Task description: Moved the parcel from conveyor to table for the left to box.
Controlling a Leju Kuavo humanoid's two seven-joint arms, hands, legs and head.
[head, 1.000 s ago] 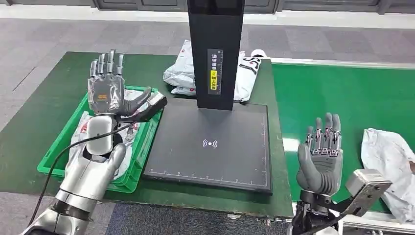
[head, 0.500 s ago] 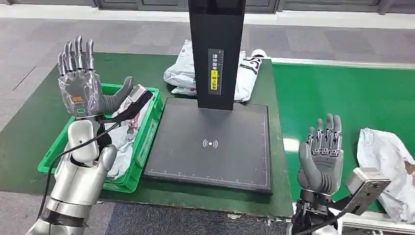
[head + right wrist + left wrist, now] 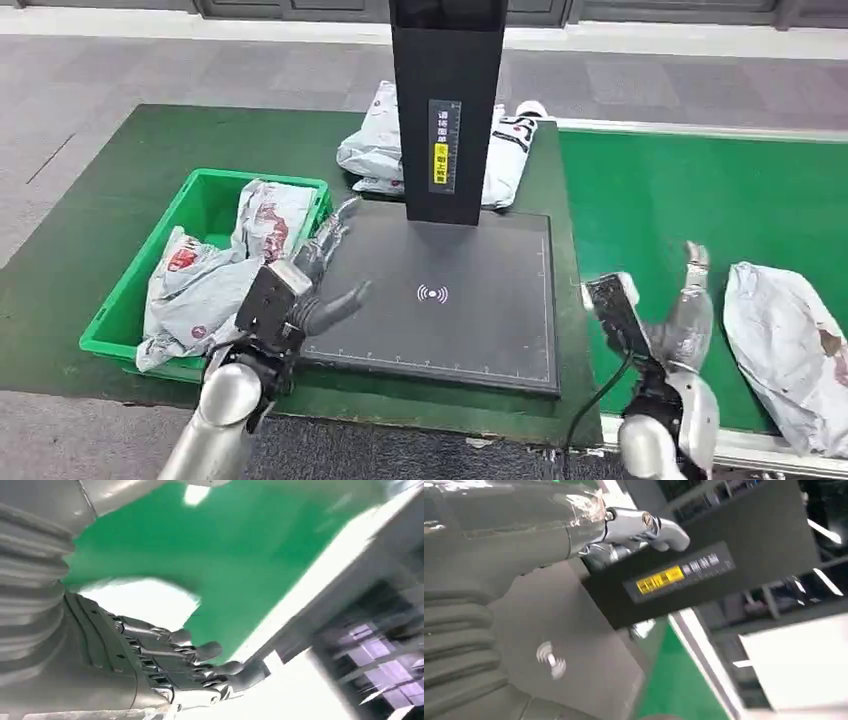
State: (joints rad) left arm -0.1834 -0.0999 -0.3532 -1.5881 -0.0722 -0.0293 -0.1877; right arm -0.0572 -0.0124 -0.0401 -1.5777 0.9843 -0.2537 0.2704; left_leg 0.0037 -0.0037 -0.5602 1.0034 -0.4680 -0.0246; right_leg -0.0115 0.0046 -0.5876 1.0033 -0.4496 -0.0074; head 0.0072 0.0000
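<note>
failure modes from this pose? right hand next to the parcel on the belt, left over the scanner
1. The right hand sits beside the parcel on the conveyor, not yet on it; the bag is limp and crumpled, so a grasp may catch only loose film and slip.
2. The left hand hangs open over the scanner pad, near the black post; a swing could clip it.
3. The green crate already holds bags heaped near the rim; another could spill.
</note>
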